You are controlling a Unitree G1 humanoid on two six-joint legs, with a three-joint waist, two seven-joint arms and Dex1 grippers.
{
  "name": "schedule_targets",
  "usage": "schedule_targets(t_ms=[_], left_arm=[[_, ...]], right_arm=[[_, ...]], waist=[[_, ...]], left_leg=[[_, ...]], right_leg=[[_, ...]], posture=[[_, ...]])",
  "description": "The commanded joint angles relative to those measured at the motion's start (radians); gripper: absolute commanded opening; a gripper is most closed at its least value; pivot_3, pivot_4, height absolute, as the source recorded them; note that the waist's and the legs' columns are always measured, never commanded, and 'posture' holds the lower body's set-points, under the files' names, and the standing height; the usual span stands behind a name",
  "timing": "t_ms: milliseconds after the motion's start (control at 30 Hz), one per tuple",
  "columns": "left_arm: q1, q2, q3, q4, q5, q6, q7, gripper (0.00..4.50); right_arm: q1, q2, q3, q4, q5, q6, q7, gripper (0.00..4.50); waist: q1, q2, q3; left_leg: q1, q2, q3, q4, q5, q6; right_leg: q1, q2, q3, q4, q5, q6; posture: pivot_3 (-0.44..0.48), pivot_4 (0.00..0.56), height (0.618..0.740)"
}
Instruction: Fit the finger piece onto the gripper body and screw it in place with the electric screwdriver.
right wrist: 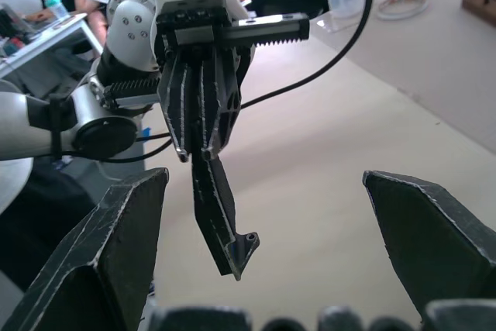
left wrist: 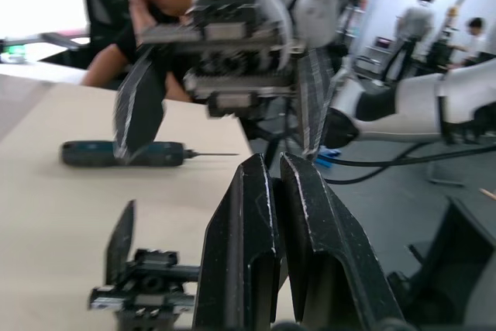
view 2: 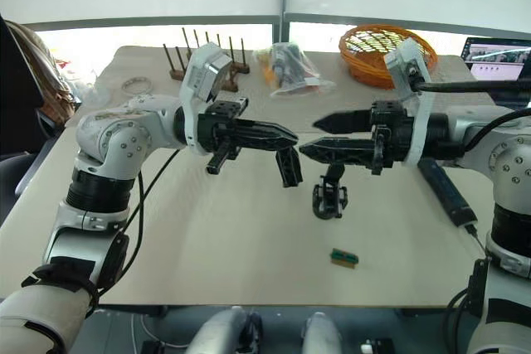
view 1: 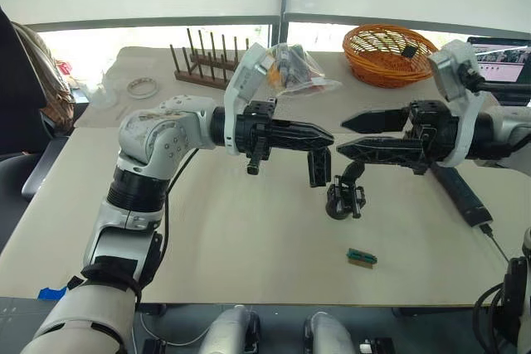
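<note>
One finger piece (right wrist: 222, 222); one gripper body (view 1: 344, 196).

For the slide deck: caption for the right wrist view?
Left gripper dangles the finger piece between the open right gripper's fingers.

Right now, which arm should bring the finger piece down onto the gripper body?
Right, probably, after the left hands it over. The left gripper is already shut on the finger piece, which hangs just beside and above the gripper body. The right gripper is open and empty.
</note>
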Motion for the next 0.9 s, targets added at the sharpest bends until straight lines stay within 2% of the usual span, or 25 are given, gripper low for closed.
schedule_targets(t_ms=[33, 167, 833, 900], left_arm=[[-0.034, -0.011, 0.008, 0.014, -0.001, -0.003, -0.017, 0.0], [-0.042, -0.025, 0.001, 0.037, 0.03, -0.03, -0.012, 0.0], [-0.043, -0.049, 0.027, 0.042, 0.024, 0.006, 0.009, 0.0], [-0.045, -0.049, 0.028, 0.046, 0.027, 0.005, 0.008, 0.0]], right_arm=[[-0.034, 0.027, 0.022, -0.012, 0.023, -0.004, 0.001, 4.22], [-0.036, 0.037, 0.067, -0.055, 0.007, -0.028, 0.018, 2.97], [-0.023, 0.041, 0.089, -0.077, -0.02, -0.095, 0.023, 2.97], [-0.02, 0.04, 0.088, -0.076, -0.023, -0.096, 0.021, 2.42]], waist=[[0.0, 0.0, 0.0], [0.003, 0.0, 0.0], [0.002, 0.0, 0.0], [0.002, 0.0, 0.0]], left_leg=[[0.0, 0.0, 0.0, 0.0, 0.0, 0.0], [-0.001, 0.0, -0.001, 0.0, 0.0, 0.0], [-0.001, 0.0, -0.001, 0.001, 0.0, 0.001], [-0.001, 0.0, -0.001, 0.001, 0.0, 0.001]], right_leg=[[0.0, 0.0, 0.0, 0.0, 0.0, 0.0], [-0.001, 0.0, 0.0, 0.001, 0.0, 0.0], [-0.001, -0.001, 0.0, 0.001, 0.0, 0.0], [-0.001, -0.001, 0.0, 0.001, 0.0, 0.0]], posture=[[0.0, 0.15, 0.74], [0.0, 0.15, 0.74], [0.0, 0.15, 0.74], [0.0, 0.15, 0.74]])
